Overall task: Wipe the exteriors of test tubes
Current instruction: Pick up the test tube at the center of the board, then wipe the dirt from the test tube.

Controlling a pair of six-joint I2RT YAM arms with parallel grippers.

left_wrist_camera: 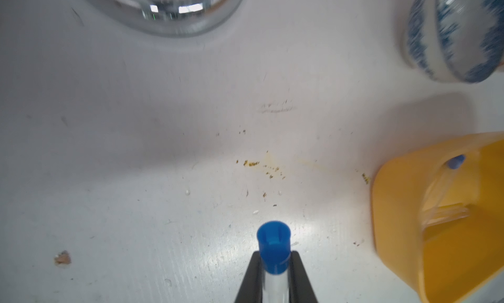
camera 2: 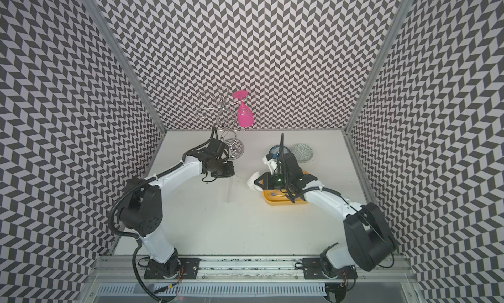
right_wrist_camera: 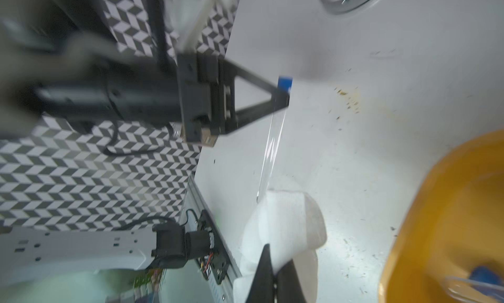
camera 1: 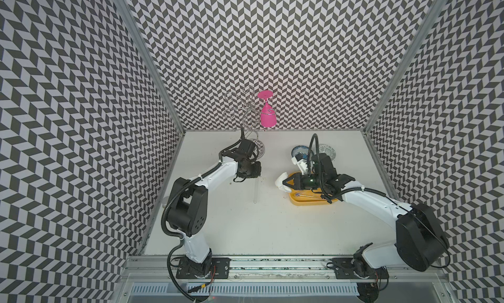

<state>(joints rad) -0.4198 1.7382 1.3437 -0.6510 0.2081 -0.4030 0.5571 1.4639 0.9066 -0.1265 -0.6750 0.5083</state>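
Observation:
My left gripper (left_wrist_camera: 274, 263) is shut on a clear test tube (left_wrist_camera: 273, 244) just below its blue cap. In both top views the tube (camera 1: 255, 191) (camera 2: 229, 189) runs from the left gripper (camera 1: 257, 176) toward the table's front. To its right, my right gripper (camera 1: 283, 184) is shut on a crumpled white tissue (camera 1: 281, 179) (right_wrist_camera: 286, 222), apart from the tube. The right wrist view shows the held tube (right_wrist_camera: 272, 149) with its rounded end near the tissue's edge. Other test tubes (camera 1: 305, 196) (left_wrist_camera: 441, 187) lie in a yellow tray (camera 1: 300, 203) under the right arm.
A wire rack with a hanging pink glass (camera 1: 267, 113) stands at the back, its chrome base (left_wrist_camera: 163, 9) just behind the left gripper. Two patterned bowls (camera 1: 298, 151) (camera 1: 328, 150) sit behind the tray. Yellowish crumbs (left_wrist_camera: 251, 163) dot the white table (camera 1: 245, 228).

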